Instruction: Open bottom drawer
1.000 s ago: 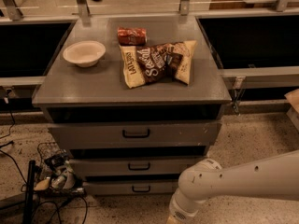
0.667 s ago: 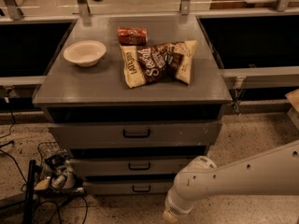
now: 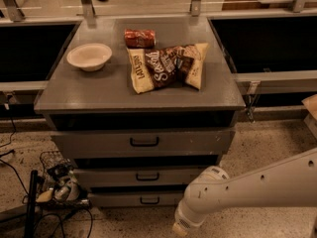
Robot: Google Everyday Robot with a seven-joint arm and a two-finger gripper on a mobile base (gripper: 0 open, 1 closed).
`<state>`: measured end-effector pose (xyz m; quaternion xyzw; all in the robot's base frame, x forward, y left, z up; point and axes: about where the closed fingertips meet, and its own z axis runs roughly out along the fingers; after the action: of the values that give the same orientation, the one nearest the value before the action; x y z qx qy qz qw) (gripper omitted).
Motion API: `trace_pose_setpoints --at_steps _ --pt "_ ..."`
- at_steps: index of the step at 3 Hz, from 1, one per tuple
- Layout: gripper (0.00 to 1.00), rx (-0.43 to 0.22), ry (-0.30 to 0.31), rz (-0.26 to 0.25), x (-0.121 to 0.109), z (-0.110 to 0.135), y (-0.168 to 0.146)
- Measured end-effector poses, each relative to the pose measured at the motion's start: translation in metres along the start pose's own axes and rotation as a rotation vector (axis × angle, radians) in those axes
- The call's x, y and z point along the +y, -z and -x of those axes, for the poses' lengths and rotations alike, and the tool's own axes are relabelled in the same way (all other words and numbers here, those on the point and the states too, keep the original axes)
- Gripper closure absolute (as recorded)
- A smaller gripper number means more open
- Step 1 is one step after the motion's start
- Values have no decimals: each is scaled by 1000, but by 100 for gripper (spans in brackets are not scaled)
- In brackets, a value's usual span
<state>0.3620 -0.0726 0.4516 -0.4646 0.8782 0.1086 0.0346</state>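
A grey metal three-drawer cabinet stands on a speckled floor, with a pale bowl, a red can and a snack bag on its top. The bottom drawer, the slimmest front, sits lowest and is closed, flush under the middle drawer. Its small black loop handle is untouched. The robot's white arm reaches in from the right, and over the last second its wrist end has edged left, nearer that drawer front. The gripper is near the bottom edge, in view, but whether it is open or closed cannot be told. The approach appears underway, with nothing pulled yet.
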Motion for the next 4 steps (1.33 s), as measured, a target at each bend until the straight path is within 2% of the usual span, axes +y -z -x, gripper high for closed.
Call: trace_pose_setpoints --at_steps 1,2,3,4 --pt "100 -2 -48 9 -1 -1 -12" --pt "100 -27 -82 55 0 20 -45" --pt "100 -36 -99 80 -2 30 -61" --pt "82 -36 -101 82 -2 31 -63"
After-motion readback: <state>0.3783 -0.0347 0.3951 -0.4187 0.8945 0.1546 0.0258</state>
